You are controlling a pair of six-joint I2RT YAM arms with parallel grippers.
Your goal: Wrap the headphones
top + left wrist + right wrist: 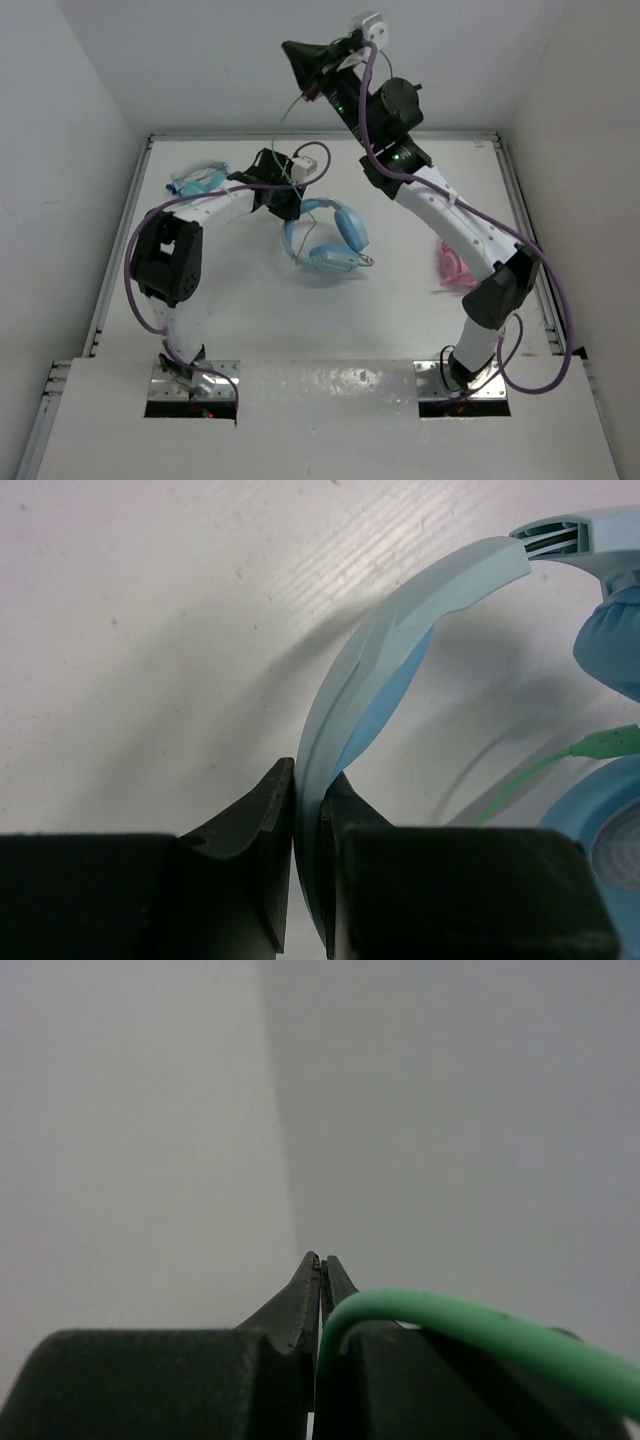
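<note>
The light sky-blue headphones (330,238) are held just over the white table near its middle, with padded cups and a blue headband (400,620). My left gripper (288,206) is shut on the headband, which runs up between its fingers in the left wrist view, where the gripper (310,790) sits low. A cup (612,645) and the thin pale-green cable (540,770) show at the right. My right gripper (303,88) is raised high over the table's back and is shut (322,1265) on the cable (480,1325). The cable (283,120) hangs from it toward the headphones.
Smaller teal headphones (195,182) lie at the back left of the table, just behind my left arm. Pink headphones (455,265) lie at the right, beside my right arm. White walls enclose the table (400,320) on three sides.
</note>
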